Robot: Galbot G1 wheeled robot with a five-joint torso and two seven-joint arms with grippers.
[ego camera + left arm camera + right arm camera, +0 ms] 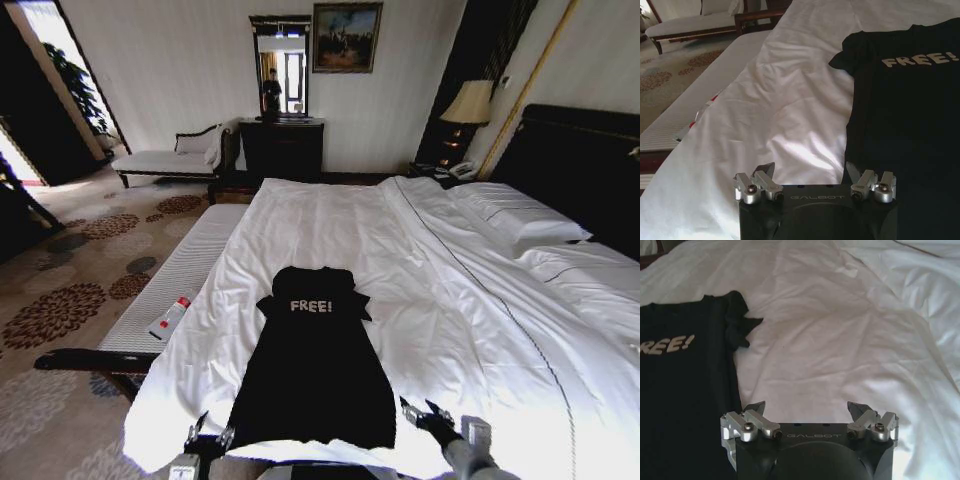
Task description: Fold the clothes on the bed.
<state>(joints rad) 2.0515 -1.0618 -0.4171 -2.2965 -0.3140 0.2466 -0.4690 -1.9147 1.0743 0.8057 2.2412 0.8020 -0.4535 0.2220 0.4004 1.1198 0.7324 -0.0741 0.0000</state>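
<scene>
The clothes (315, 375), a black garment with white "FREE!" lettering, lie flat and lengthwise on the bed (440, 270), hem toward me. My left gripper (209, 432) hovers at the hem's left corner, open; in the left wrist view the left gripper (811, 170) straddles the edge of the clothes (905, 115) above the white sheet. My right gripper (426, 412) is open just right of the hem's right corner. In the right wrist view the right gripper (809, 407) sits over white sheet, with the clothes (685, 390) beside one finger.
A white-cushioned bench (175, 290) runs along the bed's left side with a small bottle (172, 316) on it. Pillows (520, 215) and a dark headboard (585, 160) lie to the right. A chaise (175, 158), dresser (282, 148) and patterned carpet lie beyond.
</scene>
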